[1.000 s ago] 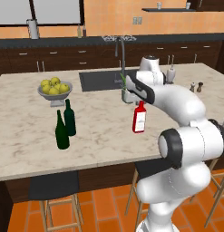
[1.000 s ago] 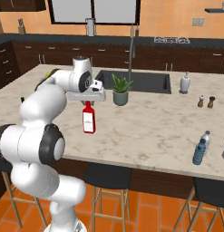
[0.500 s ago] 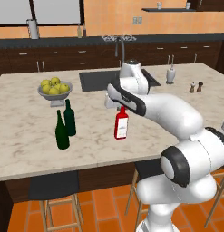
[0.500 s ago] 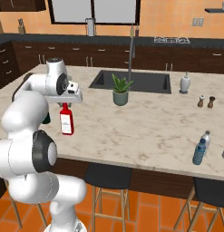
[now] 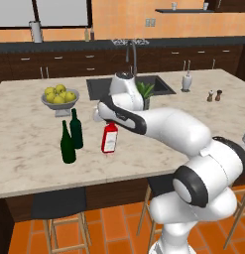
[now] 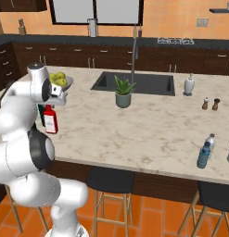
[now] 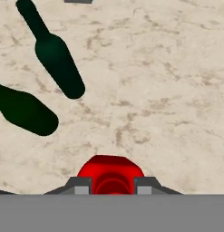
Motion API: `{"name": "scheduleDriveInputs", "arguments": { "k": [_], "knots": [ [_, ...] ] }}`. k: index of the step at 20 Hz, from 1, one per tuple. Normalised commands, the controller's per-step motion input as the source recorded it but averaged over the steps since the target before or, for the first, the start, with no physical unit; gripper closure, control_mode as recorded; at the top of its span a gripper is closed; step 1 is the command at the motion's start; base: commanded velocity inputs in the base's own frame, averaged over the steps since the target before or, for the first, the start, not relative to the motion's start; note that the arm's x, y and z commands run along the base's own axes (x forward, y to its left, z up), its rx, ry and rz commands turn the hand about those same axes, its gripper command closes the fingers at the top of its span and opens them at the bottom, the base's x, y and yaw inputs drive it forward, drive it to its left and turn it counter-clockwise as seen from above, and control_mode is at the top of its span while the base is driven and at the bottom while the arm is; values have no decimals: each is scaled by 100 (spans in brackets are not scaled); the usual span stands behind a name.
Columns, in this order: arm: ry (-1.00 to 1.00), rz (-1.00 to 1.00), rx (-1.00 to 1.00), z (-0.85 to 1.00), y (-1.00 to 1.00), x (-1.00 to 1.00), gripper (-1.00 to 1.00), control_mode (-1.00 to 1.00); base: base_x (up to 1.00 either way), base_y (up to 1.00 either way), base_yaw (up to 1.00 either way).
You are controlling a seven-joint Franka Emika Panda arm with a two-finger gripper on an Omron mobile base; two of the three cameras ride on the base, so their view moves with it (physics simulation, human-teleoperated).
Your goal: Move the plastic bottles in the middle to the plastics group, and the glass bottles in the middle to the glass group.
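The claw (image 7: 112,185) is clenched on the neck of the one red bottle (image 5: 109,138), which hangs upright just right of the two green bottles (image 5: 72,135), close over the counter (image 5: 30,149); whether its base touches the marble cannot be told. Three plastic bottles (image 6: 206,151) stand together far from the red bottle, near the counter's other end. Behind the green bottles sits one fruit bowl (image 5: 59,98). One potted plant (image 6: 123,91) stands by the sink (image 6: 134,83).

Green wine bottles (image 5: 72,136) block left; bare counter (image 5: 25,149) around.
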Motion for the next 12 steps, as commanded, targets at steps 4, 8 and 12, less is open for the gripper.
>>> {"name": "scheduleDriveInputs", "arguments": {
  "k": [4,8,12],
  "knots": [
    [0,5,15,-17,46,10,100,-100,0,0,0],
    [0,2,4,-35,37,8,100,-100,0,0,0],
    [-1,0,0,-34,24,6,100,-100,0,0,0]
  ]
}}
